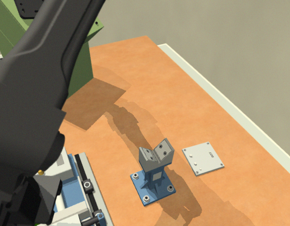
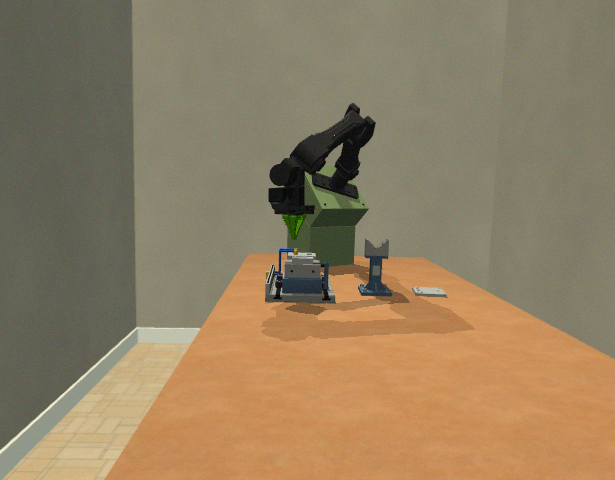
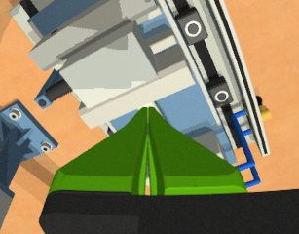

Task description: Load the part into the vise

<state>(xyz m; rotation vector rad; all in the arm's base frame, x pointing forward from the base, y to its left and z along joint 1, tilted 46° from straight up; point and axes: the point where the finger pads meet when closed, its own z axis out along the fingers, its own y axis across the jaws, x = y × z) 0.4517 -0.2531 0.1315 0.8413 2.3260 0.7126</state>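
My gripper (image 3: 147, 117) has green fingers pressed together with nothing between them. It hangs above the vise (image 3: 124, 58), as the exterior view also shows for the gripper (image 2: 294, 229) and the vise (image 2: 299, 279). In the wrist view a grey block (image 3: 106, 65) lies between the vise's light grey jaws; it looks like the part, and its slot is not visible. The infeed plate (image 1: 203, 157) lies bare on the table. The V-block (image 1: 155, 155) is empty.
My dark arm (image 1: 30, 97) fills the left of the top view and hides most of the vise (image 1: 74, 189) there. The green robot pedestal (image 2: 330, 227) stands behind the vise. A blue air hose (image 3: 248, 156) runs along the vise's side.
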